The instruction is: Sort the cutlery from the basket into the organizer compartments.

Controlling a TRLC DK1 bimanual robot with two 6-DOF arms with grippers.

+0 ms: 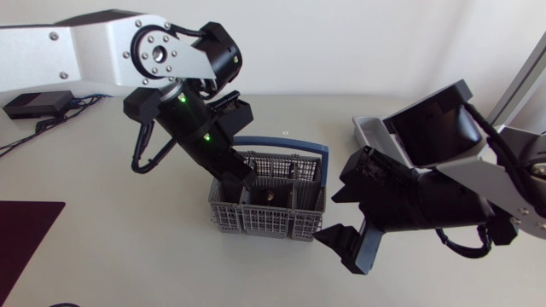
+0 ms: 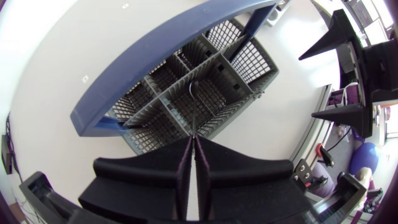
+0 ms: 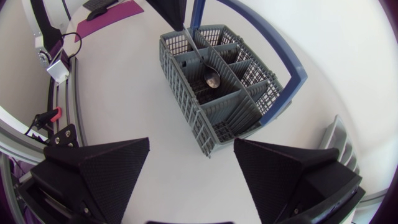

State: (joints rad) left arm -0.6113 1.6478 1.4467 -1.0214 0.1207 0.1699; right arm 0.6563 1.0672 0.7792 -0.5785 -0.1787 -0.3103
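A grey mesh cutlery basket with a blue handle stands mid-table. My left gripper reaches down into it and is shut on the thin handle of a metal spoon, whose bowl still sits inside a middle compartment. In the left wrist view the fingers press together on that handle above the basket. My right gripper is open just right of the basket, holding nothing. A corner of the grey organizer shows behind my right arm.
A dark purple mat lies at the table's left edge. A black box with cables sits at the far left. My right arm covers most of the organizer.
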